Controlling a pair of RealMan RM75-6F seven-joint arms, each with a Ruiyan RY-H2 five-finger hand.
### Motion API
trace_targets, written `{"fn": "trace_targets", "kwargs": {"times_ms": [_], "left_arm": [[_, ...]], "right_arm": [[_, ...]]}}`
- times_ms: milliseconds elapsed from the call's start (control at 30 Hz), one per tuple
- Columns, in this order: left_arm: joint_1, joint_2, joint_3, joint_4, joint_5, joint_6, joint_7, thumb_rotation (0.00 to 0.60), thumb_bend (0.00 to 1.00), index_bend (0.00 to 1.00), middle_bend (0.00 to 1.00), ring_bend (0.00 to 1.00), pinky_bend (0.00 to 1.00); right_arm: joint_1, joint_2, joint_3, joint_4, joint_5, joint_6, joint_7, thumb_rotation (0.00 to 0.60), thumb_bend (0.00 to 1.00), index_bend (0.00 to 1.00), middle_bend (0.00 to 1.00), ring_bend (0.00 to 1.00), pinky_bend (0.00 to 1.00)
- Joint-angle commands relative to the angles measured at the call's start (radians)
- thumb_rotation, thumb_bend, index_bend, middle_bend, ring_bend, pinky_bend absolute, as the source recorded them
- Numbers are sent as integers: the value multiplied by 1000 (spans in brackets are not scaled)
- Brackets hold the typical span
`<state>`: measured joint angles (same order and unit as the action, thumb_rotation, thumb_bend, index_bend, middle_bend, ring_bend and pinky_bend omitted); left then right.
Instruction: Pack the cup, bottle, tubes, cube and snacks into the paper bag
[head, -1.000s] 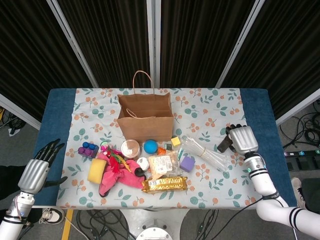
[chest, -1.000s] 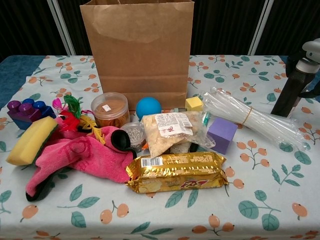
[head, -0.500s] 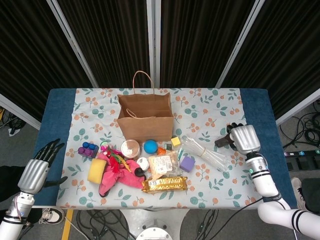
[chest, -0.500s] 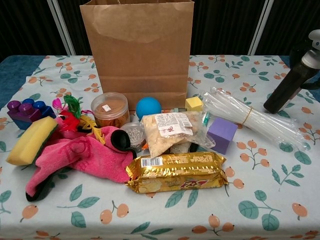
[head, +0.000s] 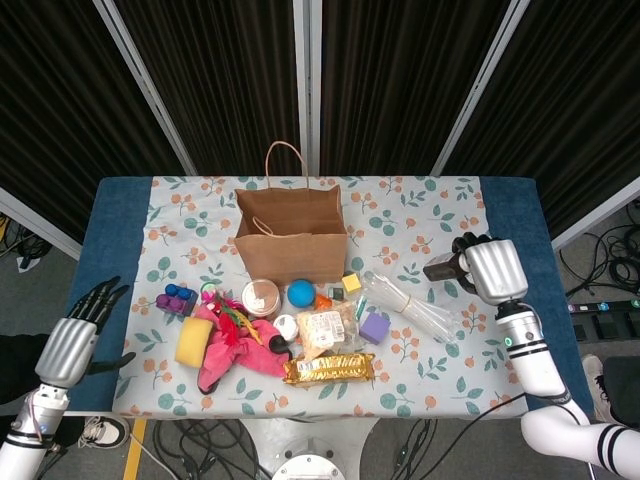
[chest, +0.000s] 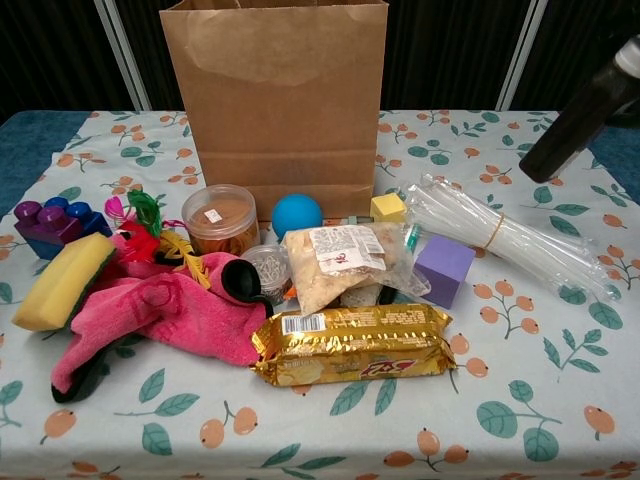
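Observation:
My right hand (head: 491, 270) grips a dark bottle (head: 440, 268) above the table's right side; it hangs tilted, its free end toward the bag, and shows as a dark slanted bottle (chest: 573, 122) in the chest view. The brown paper bag (head: 290, 238) (chest: 275, 100) stands open at the back centre. Clear tubes (head: 410, 305) (chest: 510, 240), bound with a band, lie below the bottle. A purple cube (head: 374, 326) (chest: 443, 270), a lidded cup (head: 260, 297) (chest: 220, 218), a clear snack bag (chest: 345, 255) and a gold snack pack (head: 329, 368) (chest: 352, 345) lie in front. My left hand (head: 75, 340) hovers empty off the left edge.
A pink cloth (chest: 170, 315), a yellow sponge (chest: 60, 282), purple blocks (chest: 50, 225), a blue ball (chest: 297, 215) and a small yellow cube (chest: 388, 207) crowd the front left and middle. Dark curtains stand behind the table.
My right hand has lifted the dark bottle off the table and tipped it from upright to slanted, carrying it up and slightly back. The left hand has stayed put.

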<state>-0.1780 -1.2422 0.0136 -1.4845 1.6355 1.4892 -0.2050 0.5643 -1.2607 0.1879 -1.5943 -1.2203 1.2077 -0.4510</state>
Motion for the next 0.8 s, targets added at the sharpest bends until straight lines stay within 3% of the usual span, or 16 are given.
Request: {"fn": "trace_targets", "kwargs": {"times_ms": [33, 233, 400, 567, 800], "left_arm": [[-1, 2, -1, -2, 2, 3, -2, 600, 0, 112, 100, 63, 165], [3, 7, 0, -9, 7, 12, -5, 600, 0, 112, 100, 62, 164], [6, 14, -3, -10, 6, 21, -10, 600, 0, 112, 99, 63, 164], [6, 24, -11, -7, -2, 25, -21, 600, 0, 112, 99, 62, 165], [11, 29, -17, 11, -21, 25, -47, 600, 0, 113, 99, 63, 165]], "right_arm": [[13, 85, 70, -125, -22, 57, -36, 600, 249, 797, 569, 500, 649], [76, 184, 205, -310, 20, 87, -123, 600, 250, 798, 570, 500, 649], [174, 173, 288, -391, 91, 72, -215, 600, 252, 806, 575, 509, 656], [305, 79, 320, -373, 160, 51, -325, 600, 252, 807, 575, 509, 656], [452, -93, 310, -259, 259, 31, -410, 600, 252, 808, 575, 509, 656]]}}
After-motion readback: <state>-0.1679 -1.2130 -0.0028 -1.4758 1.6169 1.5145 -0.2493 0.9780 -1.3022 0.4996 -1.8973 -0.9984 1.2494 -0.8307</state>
